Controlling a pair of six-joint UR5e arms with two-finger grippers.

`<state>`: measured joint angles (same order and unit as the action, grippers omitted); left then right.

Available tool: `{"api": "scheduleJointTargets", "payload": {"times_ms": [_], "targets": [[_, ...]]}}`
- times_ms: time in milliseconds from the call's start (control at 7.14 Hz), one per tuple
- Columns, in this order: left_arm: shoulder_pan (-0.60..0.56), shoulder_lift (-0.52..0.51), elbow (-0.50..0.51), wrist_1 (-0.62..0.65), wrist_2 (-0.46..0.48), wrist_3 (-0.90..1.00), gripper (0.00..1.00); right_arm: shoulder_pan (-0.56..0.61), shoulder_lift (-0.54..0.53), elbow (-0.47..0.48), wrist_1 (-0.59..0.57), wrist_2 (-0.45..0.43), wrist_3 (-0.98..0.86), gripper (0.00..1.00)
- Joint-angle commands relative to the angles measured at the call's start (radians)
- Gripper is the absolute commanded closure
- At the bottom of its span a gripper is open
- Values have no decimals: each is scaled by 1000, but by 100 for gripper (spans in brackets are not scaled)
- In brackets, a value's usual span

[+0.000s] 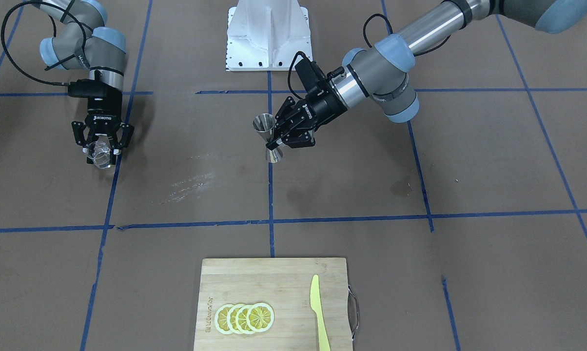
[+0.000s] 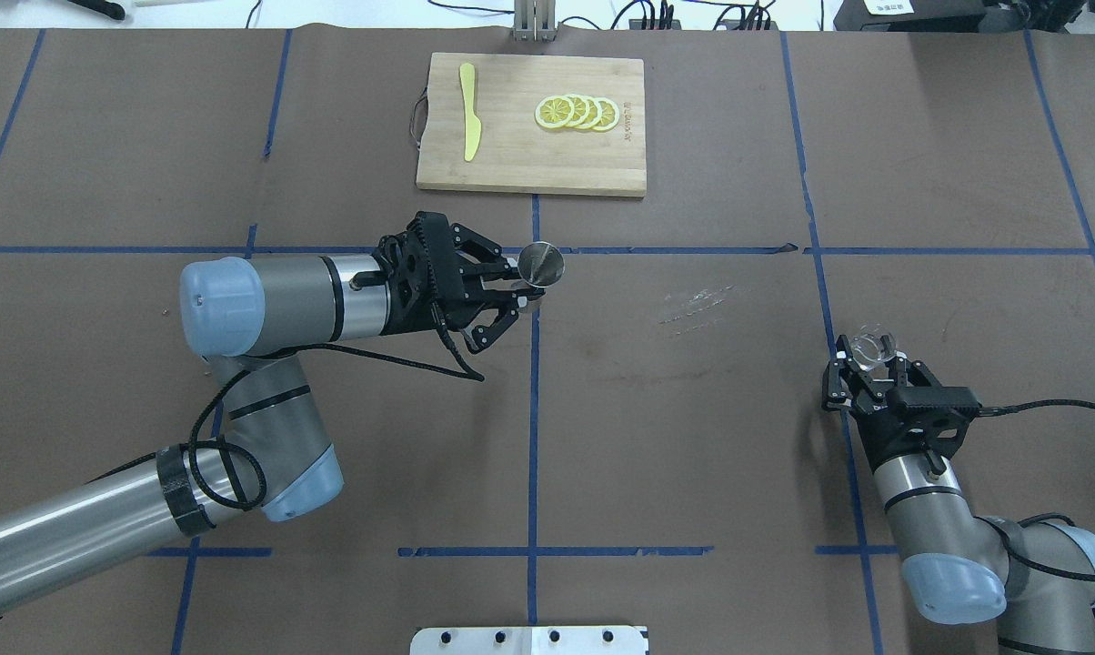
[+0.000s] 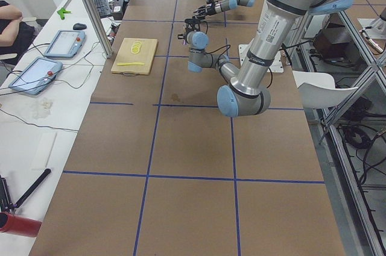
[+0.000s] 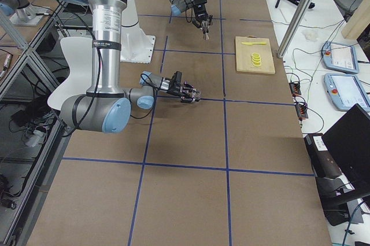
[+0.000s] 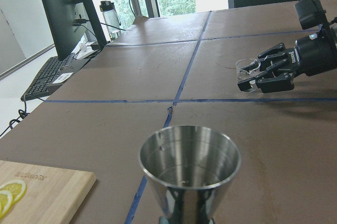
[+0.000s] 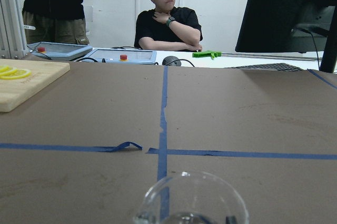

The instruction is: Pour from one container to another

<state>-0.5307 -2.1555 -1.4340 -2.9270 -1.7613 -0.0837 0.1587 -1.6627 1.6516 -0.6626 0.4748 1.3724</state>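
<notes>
My left gripper (image 2: 522,289) is shut on the narrow waist of the steel hourglass jigger (image 2: 541,264), holding it upright near the table's middle, just in front of the board. The jigger (image 1: 269,137) shows its open upper cup, which fills the bottom of the left wrist view (image 5: 189,167) and looks empty. Far to the right, my right gripper (image 2: 870,357) is shut on the small clear glass tumbler (image 2: 868,343), held low over the table (image 1: 99,157). Only the tumbler's rim (image 6: 189,198) appears in the right wrist view. The two containers are well apart.
A wooden cutting board (image 2: 511,173) lies at the far edge, carrying lemon slices (image 2: 577,112) and a yellow knife (image 2: 468,123). The white robot base plate (image 1: 269,34) sits at the near edge. Blue tape lines grid the brown table. One operator sits and another stands beyond the far edge.
</notes>
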Motion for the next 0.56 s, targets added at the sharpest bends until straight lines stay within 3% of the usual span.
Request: {"api": "scheduleJointTargets", "payload": {"times_ms": [0, 280, 420], "targets": [[0, 0, -3, -1, -3, 1, 100, 2, -11, -24, 311, -8, -248, 100], [1, 12, -28, -1, -3, -1, 100, 25, 0, -146, 605, 4, -395, 100], [1, 22, -37, -1, -4, -1, 100, 25, 15, -163, 627, 1, -486, 100]]}}
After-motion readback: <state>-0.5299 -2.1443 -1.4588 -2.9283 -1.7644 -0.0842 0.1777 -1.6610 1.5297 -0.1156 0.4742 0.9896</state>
